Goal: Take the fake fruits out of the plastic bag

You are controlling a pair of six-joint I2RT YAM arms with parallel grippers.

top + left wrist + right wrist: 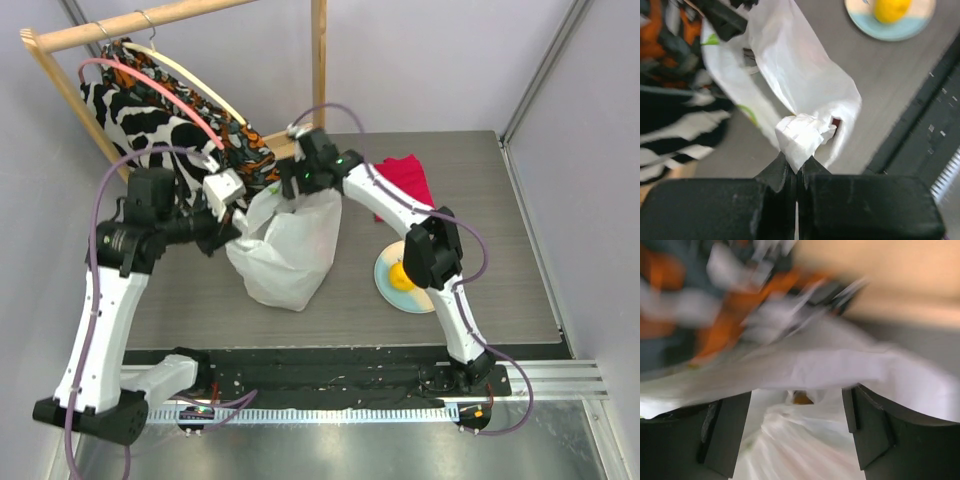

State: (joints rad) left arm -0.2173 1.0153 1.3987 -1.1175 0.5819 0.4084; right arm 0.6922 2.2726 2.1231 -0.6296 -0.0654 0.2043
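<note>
The white plastic bag (290,250) stands on the table's middle, its top lifted. My left gripper (238,218) is shut on a bunched fold of the bag (800,135), jaws pressed together (797,167). A dark red bit (836,122) shows through a gap in the bag. My right gripper (292,190) is open at the bag's top, its fingers (725,430) wide apart with white film (805,440) between them. A small orange-brown piece (801,399) shows deep between folds. A yellow lemon (402,274) lies on a plate (384,281), also in the left wrist view (890,7).
A folded red cloth (405,180) lies behind the plate. A wooden clothes rack (318,60) with zebra and orange patterned fabric (140,125) stands at the back left, close to both grippers. The table's black front rail (330,365) runs along the near edge.
</note>
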